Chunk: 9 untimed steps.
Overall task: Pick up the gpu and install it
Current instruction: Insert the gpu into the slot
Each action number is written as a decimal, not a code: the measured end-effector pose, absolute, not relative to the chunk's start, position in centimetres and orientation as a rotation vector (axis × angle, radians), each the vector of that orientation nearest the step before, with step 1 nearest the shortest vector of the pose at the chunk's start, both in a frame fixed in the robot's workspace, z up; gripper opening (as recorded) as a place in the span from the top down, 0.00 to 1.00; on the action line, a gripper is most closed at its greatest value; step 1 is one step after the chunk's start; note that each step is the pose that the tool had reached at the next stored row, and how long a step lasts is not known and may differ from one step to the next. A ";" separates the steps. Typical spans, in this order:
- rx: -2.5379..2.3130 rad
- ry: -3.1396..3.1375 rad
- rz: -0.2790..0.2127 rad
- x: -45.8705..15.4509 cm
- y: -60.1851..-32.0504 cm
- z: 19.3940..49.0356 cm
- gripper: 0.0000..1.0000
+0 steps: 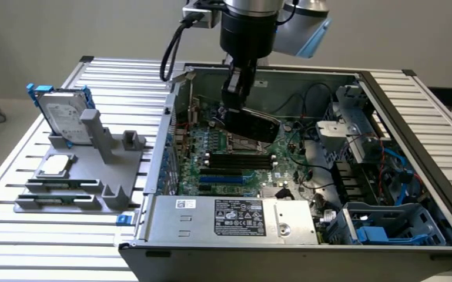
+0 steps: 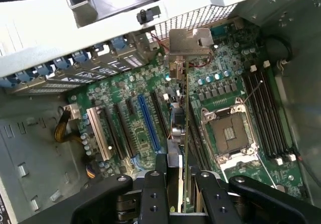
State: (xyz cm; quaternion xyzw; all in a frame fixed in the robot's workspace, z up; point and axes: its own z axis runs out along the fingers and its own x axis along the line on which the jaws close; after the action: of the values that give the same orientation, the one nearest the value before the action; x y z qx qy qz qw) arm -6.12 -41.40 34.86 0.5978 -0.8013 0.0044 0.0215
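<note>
- The gpu (image 1: 255, 124) hangs inside the open computer case (image 1: 414, 106), above the motherboard (image 1: 226, 147), at 12 o'clock from the memory sticks (image 1: 241, 160).
- In the exterior view its long axis runs from about 10 o'clock to 4 o'clock. It stands on edge, and the silver bracket (image 2: 189, 42) faces the perforated case wall.
- The gripper (image 1: 236, 94) pinches the card's upper edge between both fingers.
- Judged step: carrying it to a slot, not yet seated.
- Seating calls for the lower edge square over a slot, perhaps the blue slot (image 2: 148, 123).
</note>
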 end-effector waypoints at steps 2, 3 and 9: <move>1.899 -2.449 0.015 -6.1 -41.4 34.8 0.73; 1.921 -2.432 0.015 -6.1 -41.4 34.8 0.73; 2.051 -2.324 0.019 -6.1 -41.4 34.4 0.73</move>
State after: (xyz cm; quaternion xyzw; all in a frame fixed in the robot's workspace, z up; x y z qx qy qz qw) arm -6.12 -41.40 34.41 0.6615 -0.7497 0.0060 0.0210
